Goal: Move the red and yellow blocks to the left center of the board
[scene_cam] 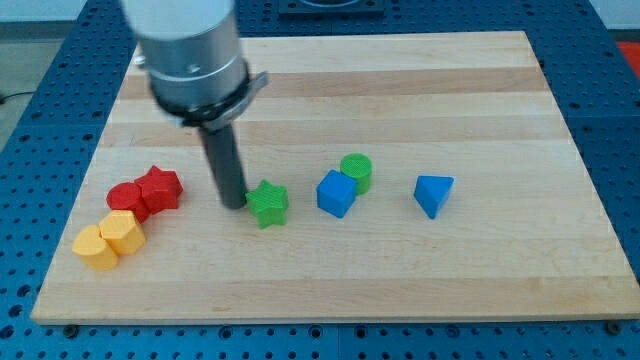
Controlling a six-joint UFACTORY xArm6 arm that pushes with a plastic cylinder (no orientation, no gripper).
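A red star block (160, 188) and a red round block (127, 199) sit together at the view's left, touching. Just below them lie a yellow hexagon block (122, 231) and a second yellow block (95, 248), also touching. My tip (235, 204) is on the board to the right of the red star, right beside the left edge of a green star block (268, 203). The tip stands apart from the red and yellow blocks.
A blue cube (336, 193) and a green cylinder (356, 172) touch near the middle. A blue triangular block (433, 193) lies further right. The wooden board (400, 90) rests on a blue perforated table.
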